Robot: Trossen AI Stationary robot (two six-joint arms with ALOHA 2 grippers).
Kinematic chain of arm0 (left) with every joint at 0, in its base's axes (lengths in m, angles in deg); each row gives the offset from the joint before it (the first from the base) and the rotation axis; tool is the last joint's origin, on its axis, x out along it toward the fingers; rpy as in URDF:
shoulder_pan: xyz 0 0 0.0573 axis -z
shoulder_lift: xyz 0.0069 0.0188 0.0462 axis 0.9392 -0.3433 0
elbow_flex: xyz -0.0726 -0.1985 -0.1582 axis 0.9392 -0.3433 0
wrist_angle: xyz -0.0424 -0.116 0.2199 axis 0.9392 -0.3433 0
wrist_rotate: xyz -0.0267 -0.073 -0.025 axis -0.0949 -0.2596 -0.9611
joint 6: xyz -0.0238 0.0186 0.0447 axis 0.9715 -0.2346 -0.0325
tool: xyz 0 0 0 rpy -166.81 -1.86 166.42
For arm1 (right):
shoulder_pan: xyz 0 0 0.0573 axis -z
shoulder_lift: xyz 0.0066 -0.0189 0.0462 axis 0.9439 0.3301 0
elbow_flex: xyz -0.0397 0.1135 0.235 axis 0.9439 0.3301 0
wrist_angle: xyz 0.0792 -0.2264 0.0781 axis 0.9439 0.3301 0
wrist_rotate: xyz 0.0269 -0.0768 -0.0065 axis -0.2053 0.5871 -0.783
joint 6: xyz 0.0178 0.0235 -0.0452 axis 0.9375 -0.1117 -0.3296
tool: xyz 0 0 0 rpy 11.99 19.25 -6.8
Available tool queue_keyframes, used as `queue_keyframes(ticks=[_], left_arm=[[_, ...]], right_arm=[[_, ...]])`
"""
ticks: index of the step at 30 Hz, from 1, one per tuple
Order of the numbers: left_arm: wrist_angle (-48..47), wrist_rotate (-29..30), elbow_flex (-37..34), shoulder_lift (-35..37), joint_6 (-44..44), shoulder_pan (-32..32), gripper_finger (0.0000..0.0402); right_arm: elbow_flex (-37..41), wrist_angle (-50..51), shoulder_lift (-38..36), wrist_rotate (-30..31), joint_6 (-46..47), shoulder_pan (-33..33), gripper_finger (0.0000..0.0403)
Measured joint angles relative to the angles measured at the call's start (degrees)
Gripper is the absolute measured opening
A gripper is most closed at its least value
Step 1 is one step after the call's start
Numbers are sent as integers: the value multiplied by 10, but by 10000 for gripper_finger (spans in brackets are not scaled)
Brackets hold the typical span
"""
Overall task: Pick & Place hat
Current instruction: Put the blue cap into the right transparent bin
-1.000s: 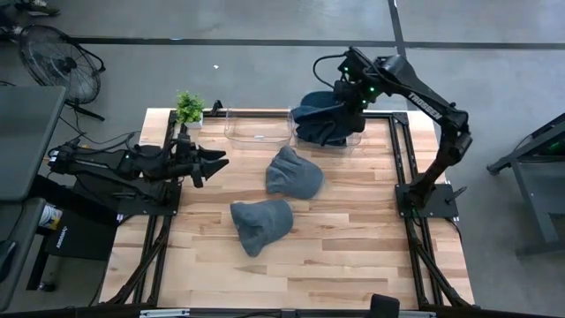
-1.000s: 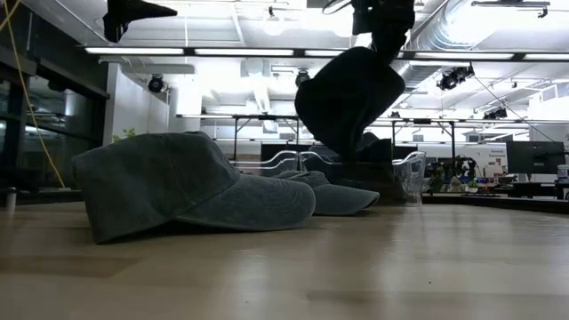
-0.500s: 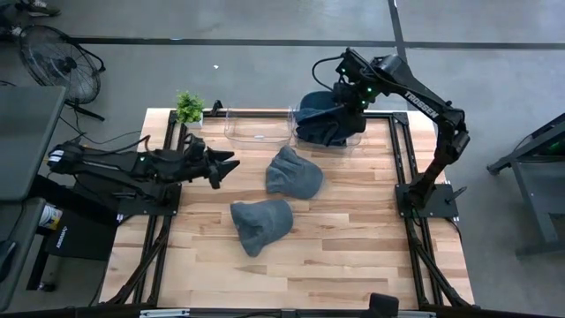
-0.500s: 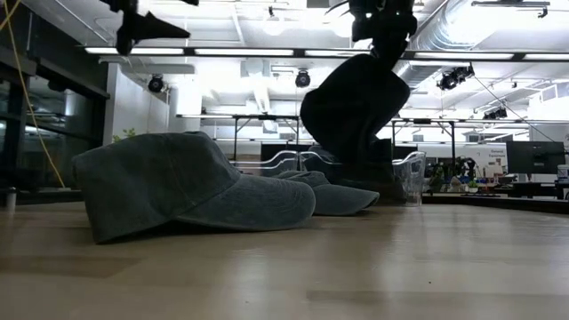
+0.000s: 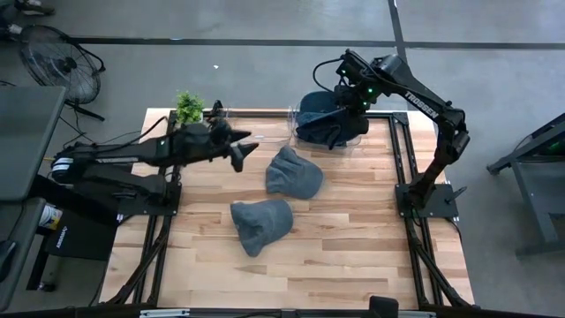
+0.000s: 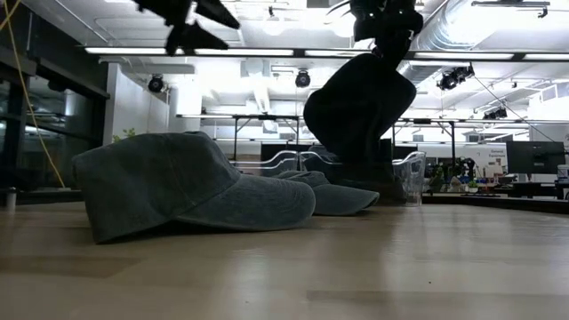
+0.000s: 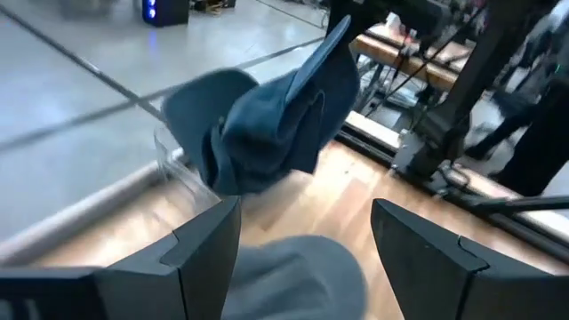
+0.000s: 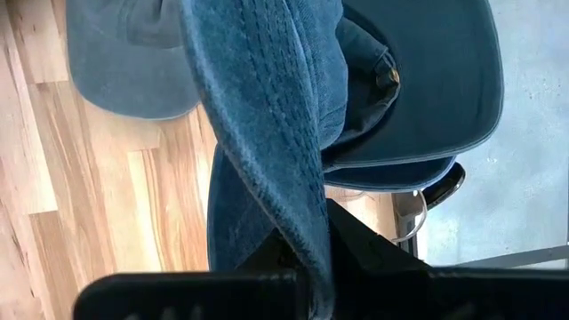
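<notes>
Nearest the table's front edge, two grey caps point(image 5: 261, 225) lying loose mid-table point(image 5: 353, 265). Farther back, left gripper point(image 5: 245, 150) raised, fingers spread, empty. At the far right corner, right gripper point(image 5: 351, 99) clamped on a dark blue hat point(image 5: 322, 119) dangling above the clear bin point(image 5: 328, 141). Risk: brim snagging the rim, spilling outside.

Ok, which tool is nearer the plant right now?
Left. The left tool hangs open just right of the plant; the right tool holds a blue hat over the far bin.
</notes>
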Motion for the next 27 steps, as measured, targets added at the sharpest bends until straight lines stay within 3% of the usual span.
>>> queue_keyframes(ticks=[7, 15, 20, 27], left_arm=[[-50, -37, 142, -129, -172, -39, 250], [-206, 20, 287, -271, -355, -40, 250], [-260, 41, 328, -315, -425, -40, 250], [-253, 41, 328, -319, -488, -40, 250]], right_arm=[[0, 0, 0, -2, 9, -7, 5], [0, 26, -4, -12, 40, -37, 5], [0, 39, -25, -50, 63, -54, 5], [0, 44, -66, -83, 88, -73, 5]])
